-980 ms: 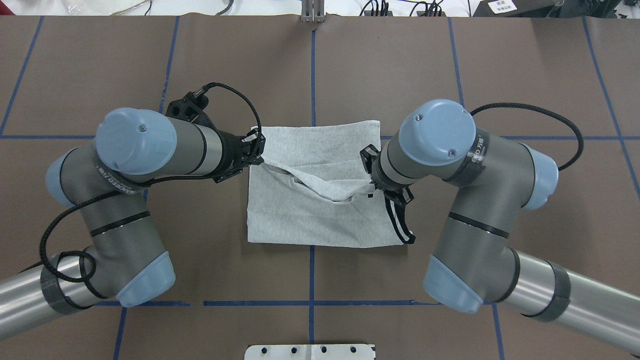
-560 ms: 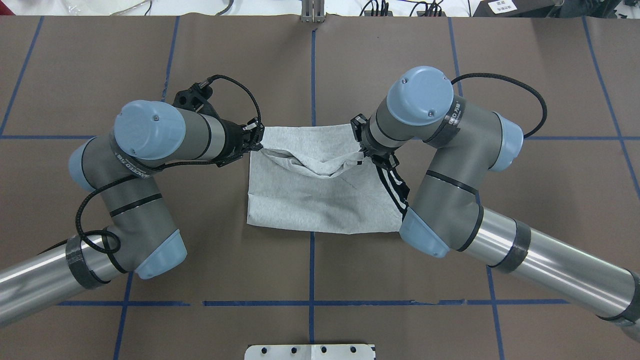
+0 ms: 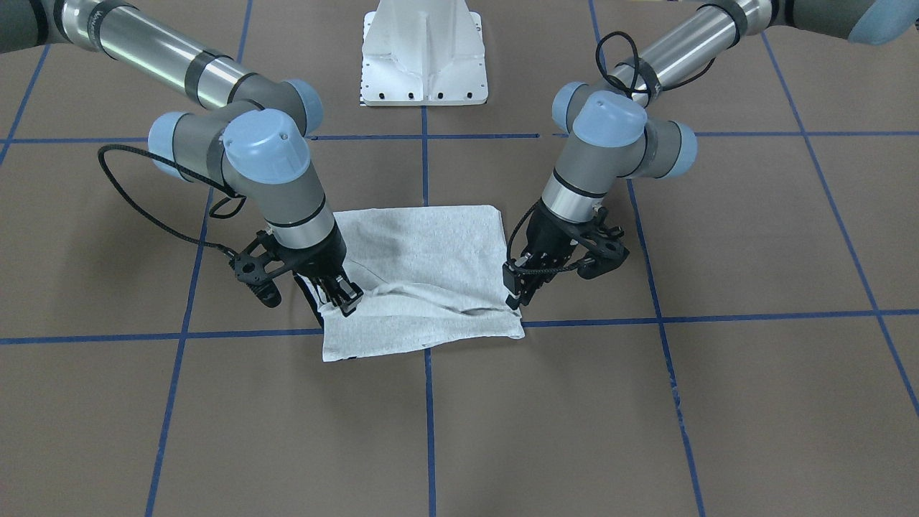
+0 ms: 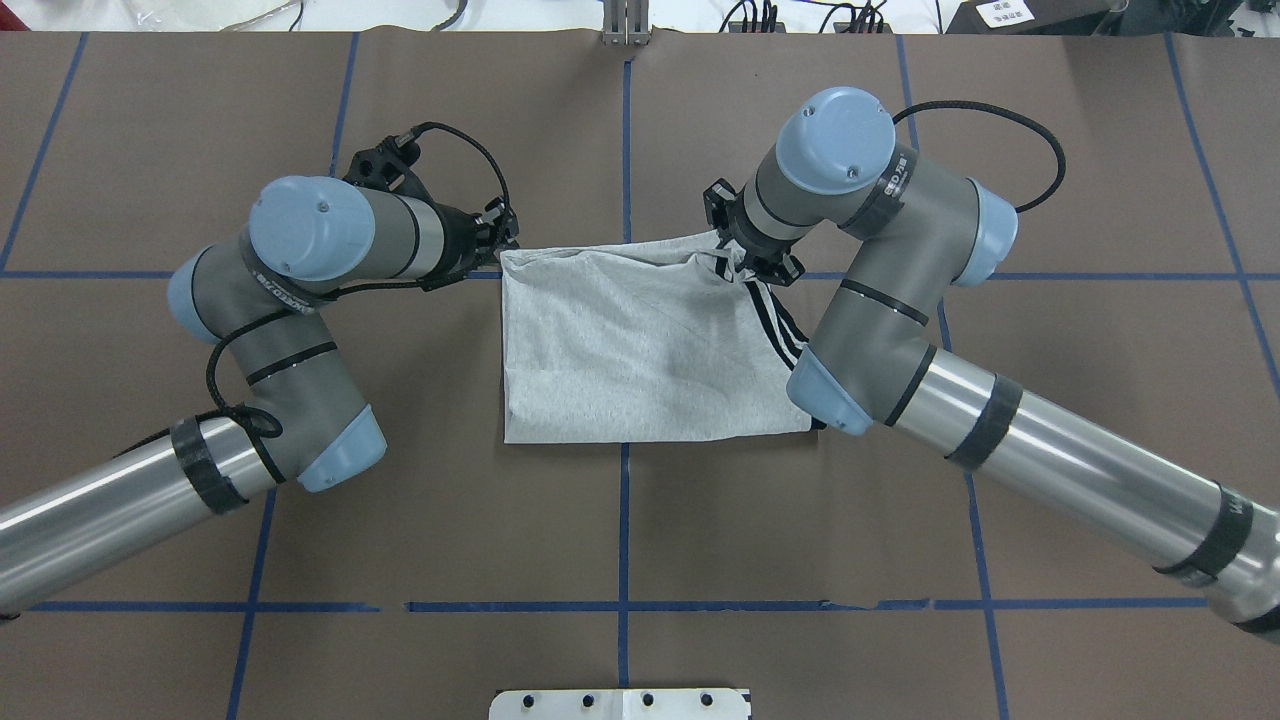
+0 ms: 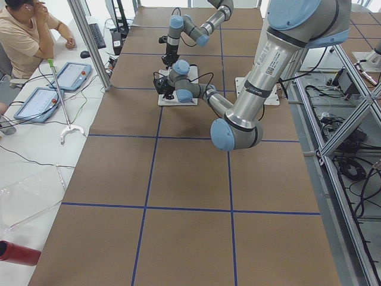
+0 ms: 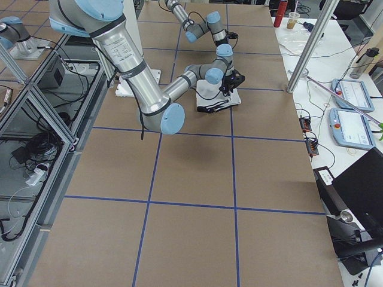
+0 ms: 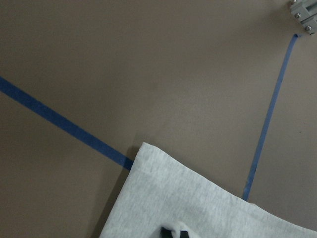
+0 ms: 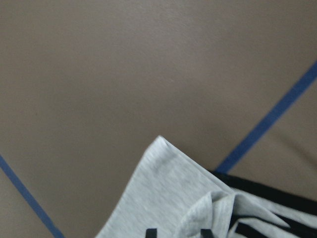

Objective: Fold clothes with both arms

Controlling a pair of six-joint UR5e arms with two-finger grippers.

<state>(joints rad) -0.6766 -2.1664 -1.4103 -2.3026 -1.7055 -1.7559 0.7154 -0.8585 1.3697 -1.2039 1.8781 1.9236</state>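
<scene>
The clothes are one light grey T-shirt (image 4: 640, 350), folded into a rough rectangle at the table's middle. Black stripes (image 4: 775, 325) show along its right edge. My left gripper (image 4: 505, 243) is starting to open at the shirt's far left corner, low over the table. My right gripper (image 4: 735, 258) is opening at the far right corner, where the cloth bunches. From the front, the left gripper (image 3: 513, 300) is at the shirt's (image 3: 423, 251) right and the right gripper (image 3: 343, 301) at its left. Both wrist views show grey cloth (image 7: 198, 208) (image 8: 163, 198) between black fingertips.
Blue tape lines (image 4: 625, 520) grid the brown table. The white pedestal base (image 3: 423, 50) stands at the robot's edge. A metal bracket (image 4: 625, 25) sits at the far edge. A seated person (image 5: 24, 36) and tablets (image 5: 74, 74) are at a side desk.
Both grippers have moved away from the robot toward the shirt's far edge, carrying the lifted cloth edge over. The sagging fold has flattened and the upper layer now covers the shirt.
</scene>
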